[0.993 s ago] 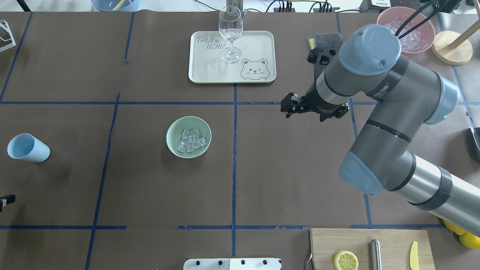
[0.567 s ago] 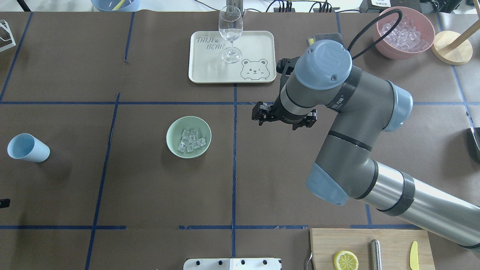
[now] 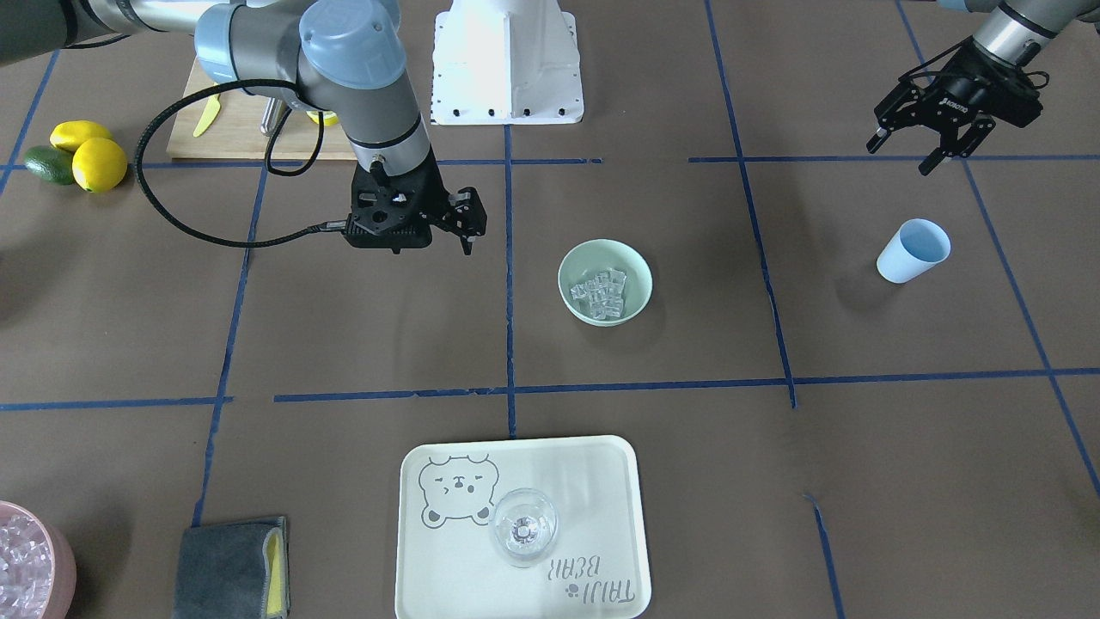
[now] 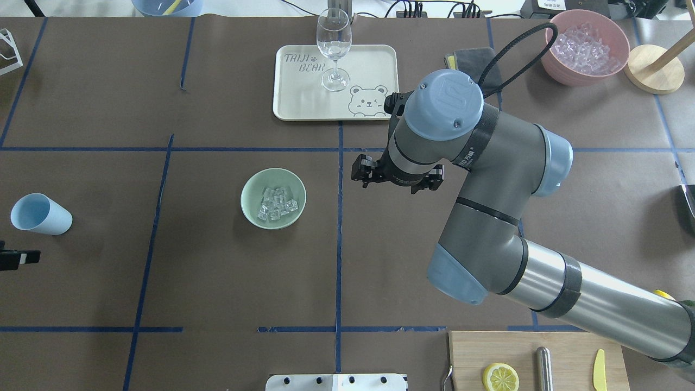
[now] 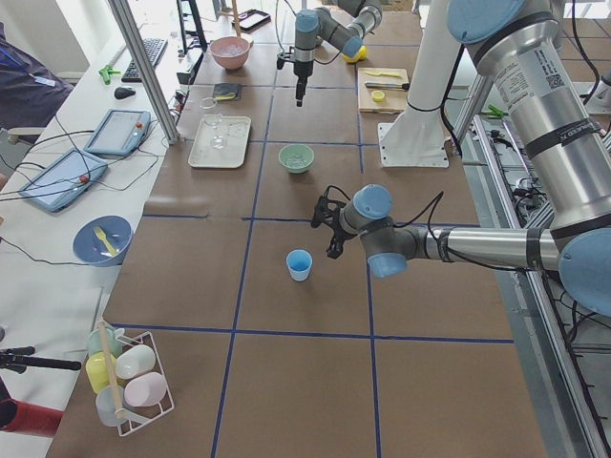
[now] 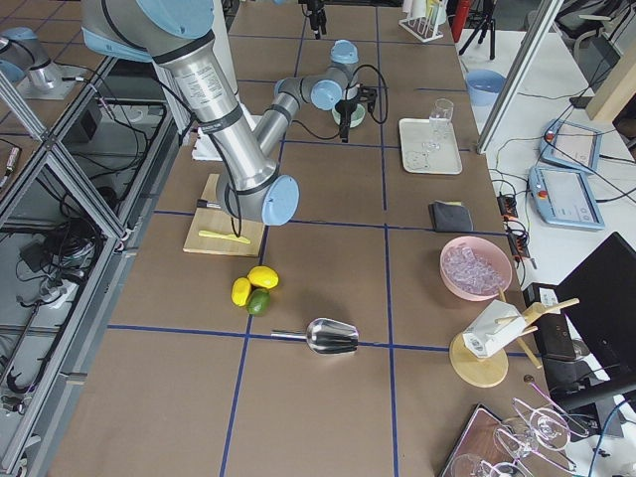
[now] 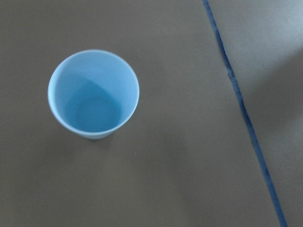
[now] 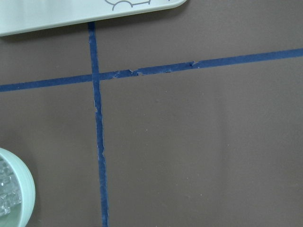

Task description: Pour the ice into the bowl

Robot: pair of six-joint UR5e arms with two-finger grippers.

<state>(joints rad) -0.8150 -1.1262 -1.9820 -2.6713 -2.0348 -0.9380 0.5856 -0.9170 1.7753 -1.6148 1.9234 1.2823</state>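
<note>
Desk inventory, as I am reading it across the overhead view from the left edge.

1. light blue cup [image 4: 40, 214]: standing upright at the far left of the desk, mouth up. Through the left wrist camera I am looking straight down into it and seeing only its blue floor.
2. left hand [image 3: 900, 155]: hanging above the desk on the robot's side of the cup, apart from it. Its fingers are spreading wide and gripping nothing.
3. bowl [image 4: 273, 197]: sitting on the desk left of the centre tape line, well apart from the cup.
4. ice [image 4: 277, 203]: lying heaped on the floor of the bowl, inside the rim.
5. tray [image 4: 374, 60]: cream, with a bear drawing, lying at the far side of the desk across the centre tape line.
6. wine glass [image 4: 333, 49]: standing upright on the tray, in its left half.
7. right hand [image 4: 396, 175]: hovering over bare desk just right of the centre tape line, between the bowl and the tray's near right corner, touching neither. I am reading its jaws as parted, with nothing between them. Its wrist camera is catching the bowl's rim at the lower left corner.
8. grey cloth [image 4: 472, 57]: lying beside the tray's right edge.
9. pink tub [image 4: 564, 76]: sitting at the far right, holding many ice cubes.
10. cutting board [image 4: 564, 347]: lying at the near right edge, carrying a lemon slice [image 4: 500, 377] and a yellow knife [image 4: 599, 370].
</note>
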